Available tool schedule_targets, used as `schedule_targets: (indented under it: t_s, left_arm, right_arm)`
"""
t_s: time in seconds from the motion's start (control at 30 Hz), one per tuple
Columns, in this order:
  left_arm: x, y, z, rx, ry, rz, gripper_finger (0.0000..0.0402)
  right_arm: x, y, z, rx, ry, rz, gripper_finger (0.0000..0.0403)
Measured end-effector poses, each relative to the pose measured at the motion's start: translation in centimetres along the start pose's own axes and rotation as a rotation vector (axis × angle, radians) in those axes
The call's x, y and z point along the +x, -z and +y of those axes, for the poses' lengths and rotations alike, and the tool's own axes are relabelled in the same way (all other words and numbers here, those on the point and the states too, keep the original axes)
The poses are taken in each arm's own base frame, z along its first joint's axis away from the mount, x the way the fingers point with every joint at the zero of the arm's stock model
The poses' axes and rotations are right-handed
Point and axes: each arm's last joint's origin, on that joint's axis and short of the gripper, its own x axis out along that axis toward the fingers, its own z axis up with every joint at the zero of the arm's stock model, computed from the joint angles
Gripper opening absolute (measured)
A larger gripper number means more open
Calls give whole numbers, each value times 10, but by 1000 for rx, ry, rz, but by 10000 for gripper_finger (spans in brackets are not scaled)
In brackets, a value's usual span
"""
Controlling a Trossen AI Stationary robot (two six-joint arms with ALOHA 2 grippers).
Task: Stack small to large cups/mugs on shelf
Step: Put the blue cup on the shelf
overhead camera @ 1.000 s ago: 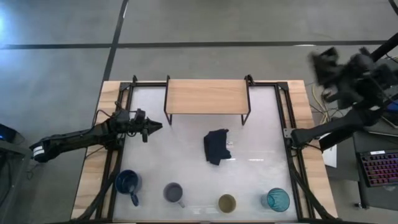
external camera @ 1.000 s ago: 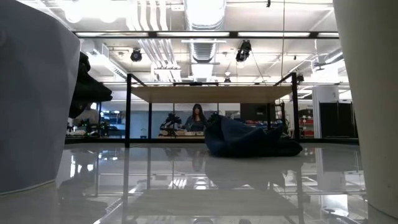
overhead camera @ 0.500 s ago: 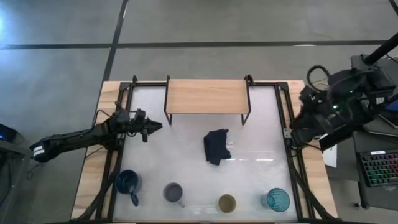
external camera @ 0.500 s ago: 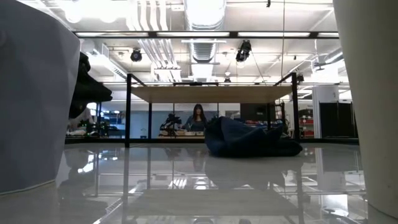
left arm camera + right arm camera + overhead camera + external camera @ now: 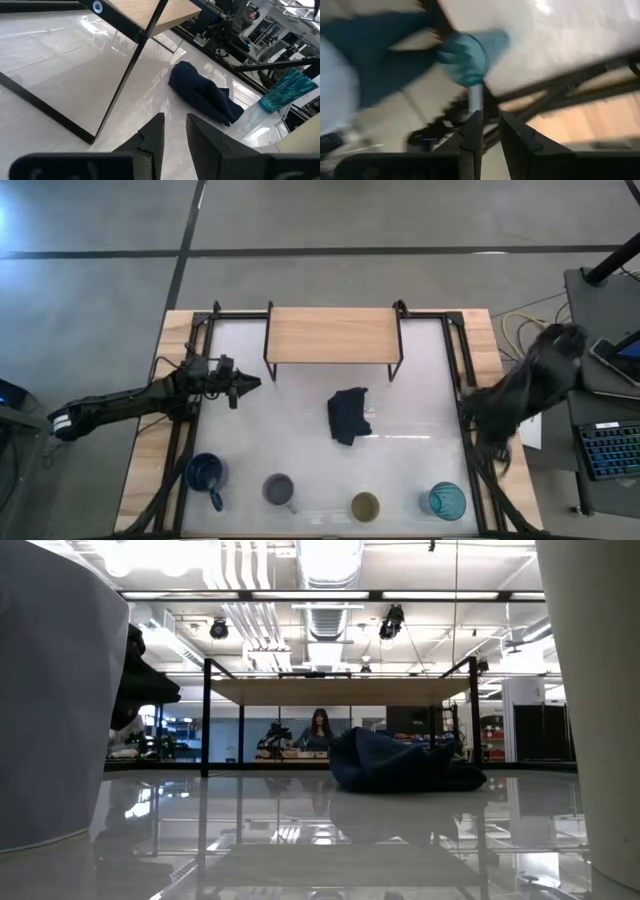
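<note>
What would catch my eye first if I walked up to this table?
Probably the row of four cups along the near edge: a dark blue mug, a grey mug, a beige cup and a teal mug. Behind them a crumpled navy cloth lies mid-table, before the bare wooden shelf at the far edge. The left gripper hovers by the shelf's left legs; the right arm is a blur off the table's right side.

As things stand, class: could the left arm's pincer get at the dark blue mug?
Probably yes: the left pincer holds nothing, and only bare tabletop separates it from the dark blue mug.
</note>
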Motion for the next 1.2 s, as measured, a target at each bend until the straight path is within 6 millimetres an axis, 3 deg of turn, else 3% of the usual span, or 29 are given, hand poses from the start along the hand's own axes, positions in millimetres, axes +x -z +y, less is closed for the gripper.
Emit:
schedule_targets:
  t_s: [0.1,0.23,0.3,0.4,0.57,0.7,0.83,1.2]
  left_arm:
    - [0,0,0,0,0,0,67]
    - [0,0,0,0,0,0,67]
    - [0,0,0,-1,0,1,67]
    - [0,0,0,0,0,0,67]
    - [0,0,0,0,1,0,67]
    - [0,0,0,0,1,-2,67]
    - [0,0,0,-1,0,1,67]
    - [0,0,0,0,0,0,67]
  right_arm:
    - [29,1,21,60,137,-100,57]
    - [49,1,46,177,199,-421,57]
    - [61,-3,57,242,210,-500,58]
    - [69,-5,68,304,220,-481,69]
    - [90,7,91,248,250,-400,72]
    - [103,21,91,373,280,-317,52]
    - [114,33,80,604,300,-345,56]
    - [98,29,59,665,295,-300,187]
